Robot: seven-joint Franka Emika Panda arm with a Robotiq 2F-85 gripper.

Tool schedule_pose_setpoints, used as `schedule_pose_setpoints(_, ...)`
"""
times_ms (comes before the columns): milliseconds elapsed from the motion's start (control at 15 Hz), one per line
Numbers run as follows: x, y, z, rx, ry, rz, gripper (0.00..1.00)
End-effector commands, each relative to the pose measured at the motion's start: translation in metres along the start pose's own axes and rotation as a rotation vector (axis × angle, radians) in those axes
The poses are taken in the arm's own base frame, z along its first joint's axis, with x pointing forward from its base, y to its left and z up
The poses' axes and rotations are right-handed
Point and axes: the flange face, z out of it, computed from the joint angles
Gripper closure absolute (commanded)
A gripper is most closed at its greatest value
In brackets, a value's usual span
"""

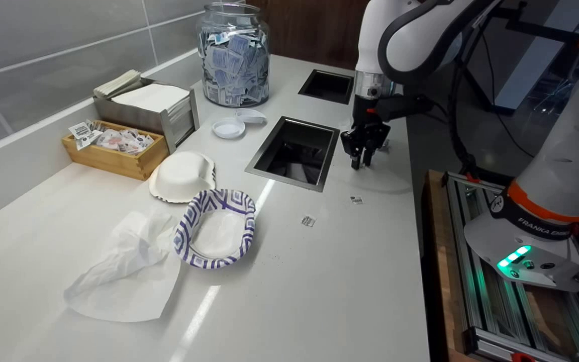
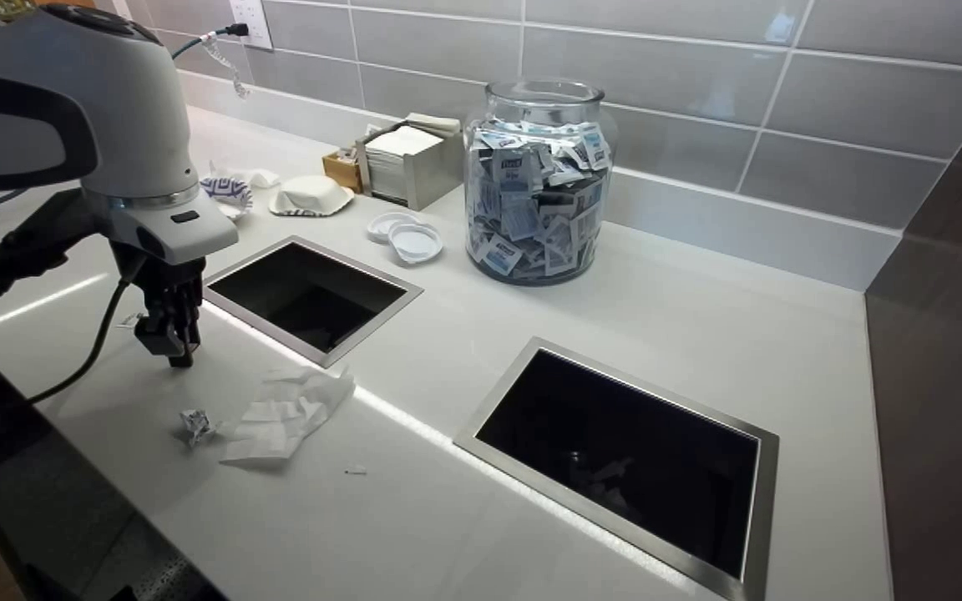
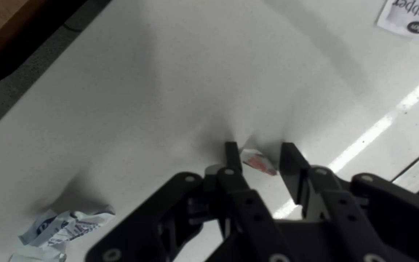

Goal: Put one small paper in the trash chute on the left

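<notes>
In the wrist view a small white paper with a red patch (image 3: 258,162) lies between the fingertips of my gripper (image 3: 260,151). The fingers are part way apart and the paper spans nearly the whole gap. I cannot tell whether they press on it. In both exterior views my gripper (image 1: 361,164) (image 2: 185,354) points down with its tips at or just above the counter. It is beside the left trash chute, a dark square opening with a steel rim (image 1: 284,179) (image 2: 372,325). A pepper packet (image 1: 356,200) (image 3: 406,18) and another small packet (image 1: 308,221) lie nearby.
A crumpled wrapper (image 2: 195,424) (image 3: 66,227), a napkin (image 2: 281,421) and a tiny scrap (image 2: 356,471) lie beside the gripper. A second chute (image 2: 581,502) is further right. A glass jar (image 1: 234,60), white lids (image 1: 229,128) and a patterned bowl (image 1: 221,234) stand across the counter.
</notes>
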Motion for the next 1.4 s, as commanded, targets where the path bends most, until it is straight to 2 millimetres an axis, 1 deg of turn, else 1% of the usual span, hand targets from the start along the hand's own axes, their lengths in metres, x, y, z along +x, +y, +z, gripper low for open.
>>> schedule_pose_setpoints(0,0.003,0.000,0.002,0.017,0.009,-0.018,0.88)
schedule_pose_setpoints(67,0.004,0.001,0.001,0.019,0.010,-0.020,0.92)
schedule_pose_setpoints(133,0.004,0.001,-0.001,0.022,0.013,-0.024,0.93)
schedule_pose_setpoints(200,0.004,0.001,-0.002,0.023,0.017,-0.027,0.88)
schedule_pose_setpoints(267,0.005,0.000,-0.004,0.025,0.019,-0.030,0.78)
schedule_pose_setpoints(400,0.006,-0.001,-0.007,0.026,0.026,-0.035,0.73)
schedule_pose_setpoints(467,-0.003,0.004,-0.006,0.027,0.032,-0.037,0.56)
schedule_pose_setpoints(533,-0.002,0.004,-0.010,0.024,0.041,-0.039,0.49)
schedule_pose_setpoints(600,0.005,0.003,-0.015,0.021,0.048,-0.038,0.40)
schedule_pose_setpoints(733,0.000,0.009,-0.019,0.016,0.061,-0.035,0.27)
schedule_pose_setpoints(933,0.008,0.015,-0.026,0.012,0.074,-0.027,0.03)
schedule_pose_setpoints(1000,0.009,0.019,-0.025,0.013,0.074,-0.024,0.00)
schedule_pose_setpoints(1333,0.016,0.025,-0.016,-0.003,0.079,-0.031,0.00)
